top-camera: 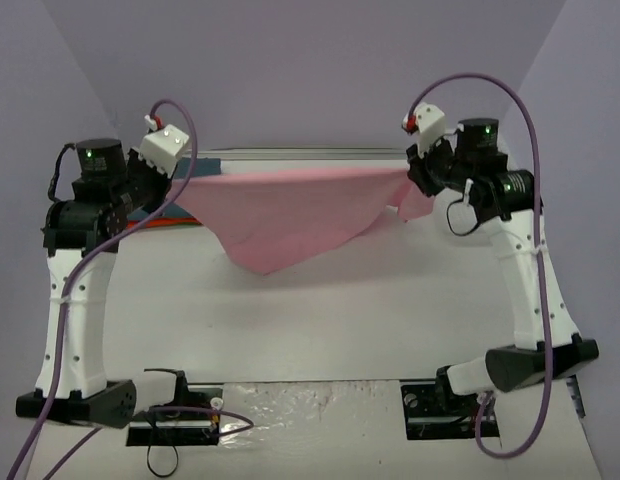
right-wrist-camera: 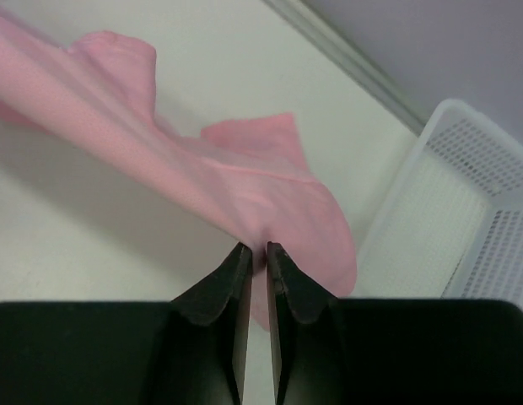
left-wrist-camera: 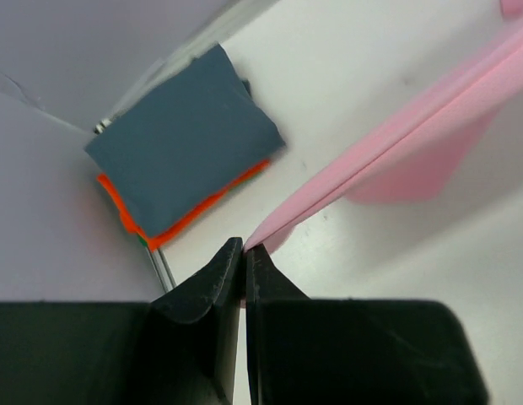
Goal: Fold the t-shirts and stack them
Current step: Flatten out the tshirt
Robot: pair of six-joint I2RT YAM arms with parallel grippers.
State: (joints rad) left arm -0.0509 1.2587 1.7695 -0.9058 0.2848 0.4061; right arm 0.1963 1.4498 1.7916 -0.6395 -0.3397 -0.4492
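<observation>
Left tool (left-wrist-camera: 244, 247) and right tool (right-wrist-camera: 255, 248) each pinch the pink t-shirt (top-camera: 290, 215), stretched between them, middle sagging.

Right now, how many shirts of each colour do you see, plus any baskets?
pink t-shirt: 1, held between left gripper and right gripper
blue-grey t-shirt: 1, folded, top of stack
orange t-shirt: 1, beneath it
green t-shirt: 1, beneath the orange one
white mesh basket: 1
Total: 5 things, 4 of them shirts
</observation>
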